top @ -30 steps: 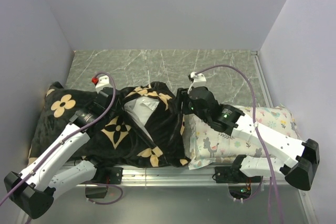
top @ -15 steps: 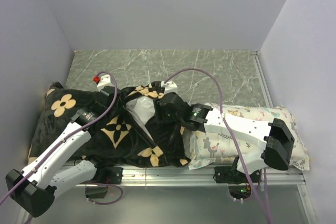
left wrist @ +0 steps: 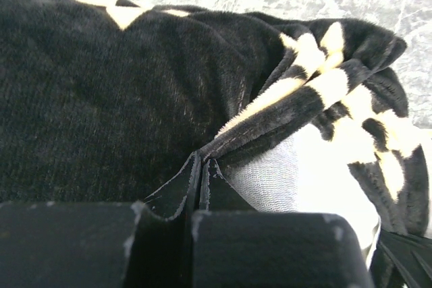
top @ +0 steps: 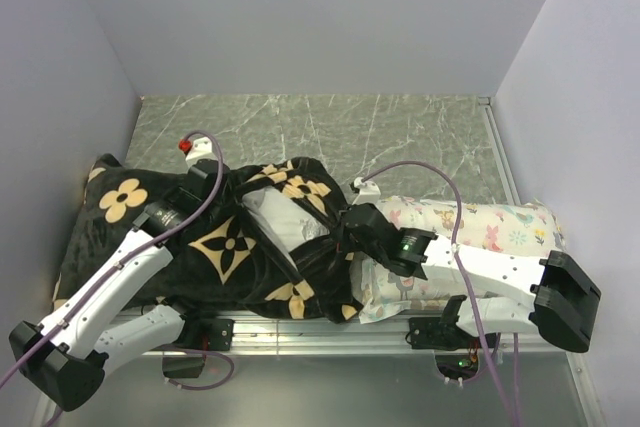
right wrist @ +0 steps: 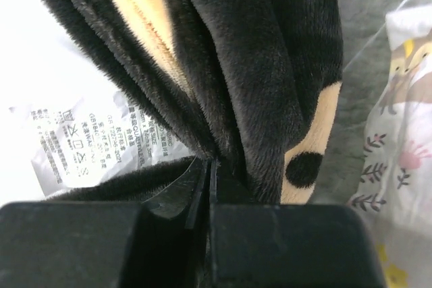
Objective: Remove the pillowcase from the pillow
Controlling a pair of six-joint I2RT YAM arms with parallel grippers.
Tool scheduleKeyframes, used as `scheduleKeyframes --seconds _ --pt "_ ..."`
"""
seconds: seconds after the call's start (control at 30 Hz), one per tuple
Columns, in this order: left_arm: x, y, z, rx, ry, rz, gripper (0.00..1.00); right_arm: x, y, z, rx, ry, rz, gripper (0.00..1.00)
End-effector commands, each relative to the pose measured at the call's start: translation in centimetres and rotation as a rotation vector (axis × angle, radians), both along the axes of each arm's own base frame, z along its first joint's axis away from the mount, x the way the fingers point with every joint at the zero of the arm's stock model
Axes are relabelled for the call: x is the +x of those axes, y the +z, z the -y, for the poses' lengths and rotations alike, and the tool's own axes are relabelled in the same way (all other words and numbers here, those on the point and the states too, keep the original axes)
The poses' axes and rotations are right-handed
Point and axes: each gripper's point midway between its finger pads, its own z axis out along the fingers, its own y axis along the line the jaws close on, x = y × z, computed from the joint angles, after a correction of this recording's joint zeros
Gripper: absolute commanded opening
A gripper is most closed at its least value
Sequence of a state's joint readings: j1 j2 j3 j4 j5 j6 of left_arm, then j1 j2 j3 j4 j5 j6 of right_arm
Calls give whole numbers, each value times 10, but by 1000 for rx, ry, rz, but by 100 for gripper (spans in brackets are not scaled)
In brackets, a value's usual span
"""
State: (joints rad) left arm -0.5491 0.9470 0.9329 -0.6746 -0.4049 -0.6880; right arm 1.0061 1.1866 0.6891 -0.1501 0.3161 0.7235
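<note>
We see the pillowcase lying along the near left part of the table. It is black plush with tan flower shapes, and it is bunched and folded back around an opening near its middle. The pillow shows through that opening as a patch of plain white, with the cover bulging to the left of it.

The left gripper sits at the far left edge of the opening. In its wrist view, we find the two black fingers pressed together with only a thin seam between them. They nip a dark edge of the cover right at the rim of the opening, and the white of the pillow lies just to the right of the pinch.

The right gripper reaches in from the right, across a printed pillow that lies beside the cover and touches it. It meets the right side of the opening. In its wrist view, we see its fingers closed tight as well, with a thick fold of black and tan plush caught between the tips. A white care label with small print lies just left of that fold, on the white pillow. The printed pillow shows at the right edge of that view.

A purple cable loops above the right arm.
</note>
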Motion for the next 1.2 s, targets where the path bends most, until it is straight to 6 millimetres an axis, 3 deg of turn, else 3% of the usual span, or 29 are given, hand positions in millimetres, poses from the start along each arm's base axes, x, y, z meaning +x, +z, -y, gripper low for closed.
scheduleKeyframes --seconds 0.0,0.13,0.27,0.5,0.9,1.1,1.17 --pt "2 18 -5 26 -7 39 0 2 -20 15 -34 -46 -27 0" --pt "4 3 5 39 -53 -14 1 -3 -13 -5 34 30 -30 0" --pt "12 19 13 16 -77 22 9 -1 -2 -11 59 46 -13 0" --pt "24 39 23 24 -111 31 35 0 14 -17 81 64 4 0" --pt "36 80 40 10 -155 86 53 3 23 -21 81 63 9 0" --pt "34 94 59 20 -199 99 59 3 22 -21 77 60 8 0" --pt "28 99 74 18 -236 103 60 3 22 -21 75 60 10 0"
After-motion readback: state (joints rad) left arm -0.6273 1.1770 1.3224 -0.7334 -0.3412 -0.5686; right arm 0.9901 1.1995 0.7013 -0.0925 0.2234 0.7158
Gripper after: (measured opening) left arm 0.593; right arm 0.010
